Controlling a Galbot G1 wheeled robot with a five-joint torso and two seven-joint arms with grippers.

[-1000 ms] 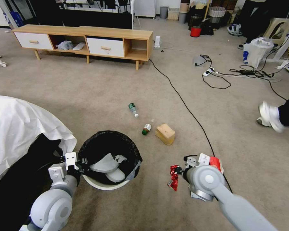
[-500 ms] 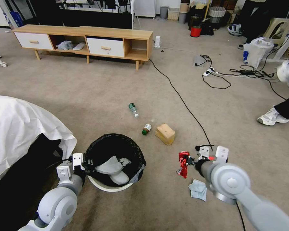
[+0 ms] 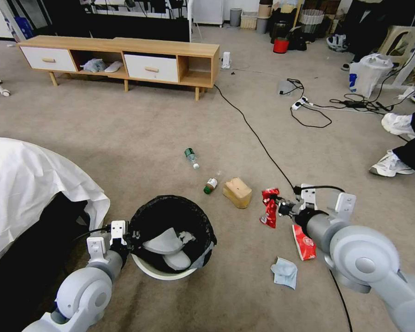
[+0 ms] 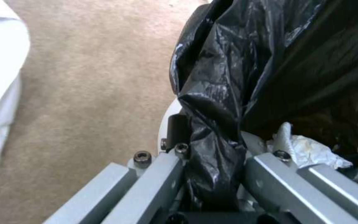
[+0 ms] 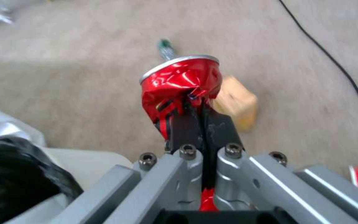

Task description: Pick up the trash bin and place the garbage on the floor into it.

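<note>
The trash bin [image 3: 163,273], white with a black bag [image 4: 270,62] over its rim, stands low and left of centre, with grey items and a white tissue [image 4: 307,149] inside. My left gripper [image 3: 126,238] is shut on its near-left rim, its jaws pinching bag and wall [image 4: 212,146]. My right gripper [image 3: 280,210] is shut on the crushed red can [image 3: 269,207], held above the floor [image 3: 138,138] to the bin's right [image 5: 179,81]. On the carpet lie a red snack packet [image 3: 303,242], a pale blue tissue [image 3: 285,272], a tan box [image 3: 237,192], a small green-capped bottle [image 3: 210,186] and a clear bottle [image 3: 192,158].
A black cable [image 3: 258,140] runs from the wooden cabinet [image 3: 124,57] down past my right arm. A white sheet [image 3: 27,184] covers something bulky on the left. A person's white shoes [image 3: 389,163] stand at the right edge, near a power strip [image 3: 299,103].
My right gripper has lifted the red can higher, uncovering the snack packet and blue tissue. The bin and left gripper have shifted slightly right. The person's feet moved.
</note>
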